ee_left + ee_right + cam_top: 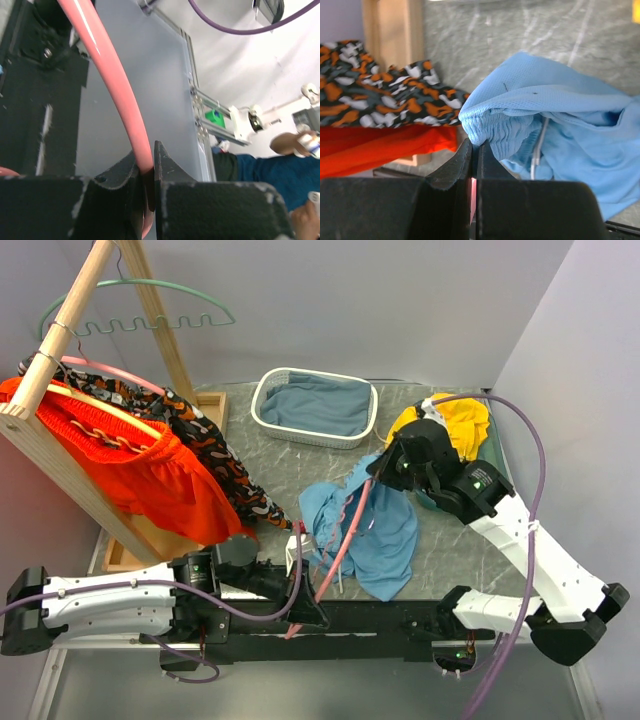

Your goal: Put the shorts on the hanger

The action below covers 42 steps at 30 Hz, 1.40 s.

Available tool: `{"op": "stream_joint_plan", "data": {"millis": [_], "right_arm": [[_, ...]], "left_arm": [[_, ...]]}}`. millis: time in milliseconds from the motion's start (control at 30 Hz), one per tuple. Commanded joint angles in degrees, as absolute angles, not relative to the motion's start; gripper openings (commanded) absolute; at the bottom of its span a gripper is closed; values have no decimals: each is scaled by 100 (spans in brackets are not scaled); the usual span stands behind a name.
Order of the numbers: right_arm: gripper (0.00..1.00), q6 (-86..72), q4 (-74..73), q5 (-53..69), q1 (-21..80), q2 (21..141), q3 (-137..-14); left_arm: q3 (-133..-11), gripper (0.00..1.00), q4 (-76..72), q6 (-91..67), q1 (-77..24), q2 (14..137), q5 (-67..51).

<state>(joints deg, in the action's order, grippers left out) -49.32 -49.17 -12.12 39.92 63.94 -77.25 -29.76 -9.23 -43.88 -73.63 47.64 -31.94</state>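
Note:
The light blue shorts [385, 535] lie bunched on the marble tabletop, one end raised toward my right gripper [378, 472]. In the right wrist view that gripper [474, 145] is shut, with the gathered waistband of the shorts [560, 110] pinched at its tips; a white drawstring hangs beside it. The pink hanger [340, 540] slants up from the table's near edge into the shorts. My left gripper [305, 590] is shut on its lower end. In the left wrist view the pink hanger [115, 70] curves down between the closed jaws of the left gripper [147, 155]. The hanger's hook is hidden.
A wooden rack [60, 440] at left carries bright orange shorts [150, 475], a black-and-orange patterned garment [215, 455] and a green hanger [140, 305]. A white basket [262, 412] holding grey-blue cloth stands at the back. A yellow garment [465, 420] lies behind the right arm.

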Motion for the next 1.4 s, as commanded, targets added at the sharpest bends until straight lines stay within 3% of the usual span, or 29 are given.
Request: {"op": "stream_joint_plan", "data": {"millis": [0, 100, 200, 233, 333, 433, 533, 667, 800, 933, 1367], "right_arm": [[0, -4737, -5089, -1108, 4438, 6521, -8392], [0, -4623, -5246, -1134, 4640, 6653, -8682], [14, -4465, -5230, -1081, 4667, 6654, -8745], [25, -4447, -5221, -1081, 4676, 6592, -8745], [42, -4307, -5054, -1063, 4676, 6408, -8710], [56, -4184, -4703, -871, 4676, 6180, -8570], [61, -4201, -4641, -1001, 4676, 6030, -8491], [59, -4420, -4220, -1371, 4676, 5460, -7614], [45, -4614, -2695, -1108, 4676, 4888, -5632], [42, -4869, -1541, -897, 4720, 4939, -4511], [51, -5405, 1387, -1142, 5317, 6582, -3551]], "left_arm": [[-2971, 1, -2361, -3894, -7383, 4781, -2646], [-2857, 1, -2793, -3858, -7383, 4895, -2418], [-2655, 1, -3382, -3832, -7383, 4896, -2215], [-2602, 1, -3688, -3823, -7383, 4878, -2128], [-2470, 1, -3911, -3762, -7392, 4729, -1856], [-2470, 1, -3981, -3604, -7400, 4614, -1679], [-2487, 1, -4078, -3490, -7400, 4570, -1582], [-2479, 1, -4219, -3428, -7400, 4492, -1538], [-2601, 1, -4210, -3402, -7400, 4421, -1661], [-2698, 1, -4192, -3436, -7400, 4412, -1766], [-2962, 1, -4263, -3481, -7400, 4535, -1749]]}}
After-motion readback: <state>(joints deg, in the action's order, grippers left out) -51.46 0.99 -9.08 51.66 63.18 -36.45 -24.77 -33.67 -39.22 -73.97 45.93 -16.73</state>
